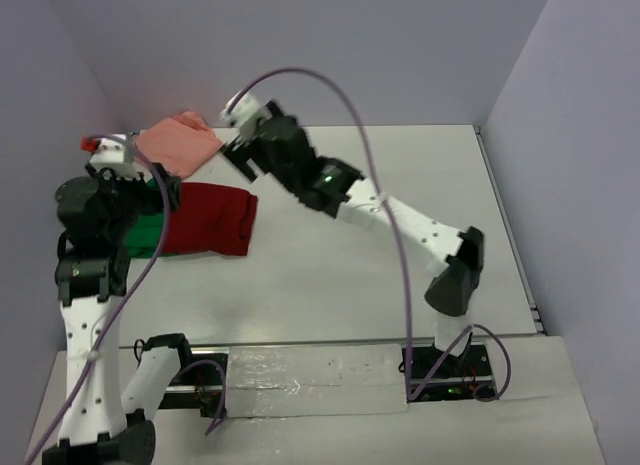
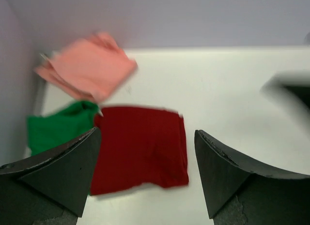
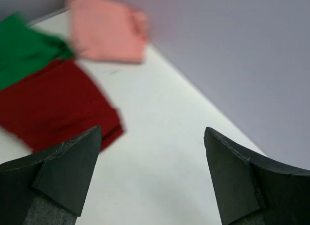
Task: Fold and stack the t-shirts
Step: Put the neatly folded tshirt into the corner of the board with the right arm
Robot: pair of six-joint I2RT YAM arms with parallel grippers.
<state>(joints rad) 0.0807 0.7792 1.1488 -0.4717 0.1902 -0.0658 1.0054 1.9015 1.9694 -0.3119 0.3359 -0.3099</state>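
The dark red t-shirt [image 1: 207,219] lies folded in a flat rectangle on the white table, left of the middle. The bright green t-shirt [image 1: 148,233] lies at its left edge, partly hidden under my left arm. The salmon pink t-shirt [image 1: 178,142] lies folded behind them by the back wall. My left gripper [image 1: 166,192] hovers open and empty above the red shirt's left part; in the left wrist view [image 2: 147,176] the red shirt [image 2: 138,150], green shirt [image 2: 53,130] and pink shirt [image 2: 87,65] show. My right gripper [image 1: 238,157] is open and empty above bare table [image 3: 152,172], right of the red shirt [image 3: 53,109].
The purple back wall and left wall stand close behind the shirts. The right arm [image 2: 290,89] shows blurred at the right of the left wrist view. Green [image 3: 24,51] and pink [image 3: 106,34] shirts show in the right wrist view. Cables arch over the table.
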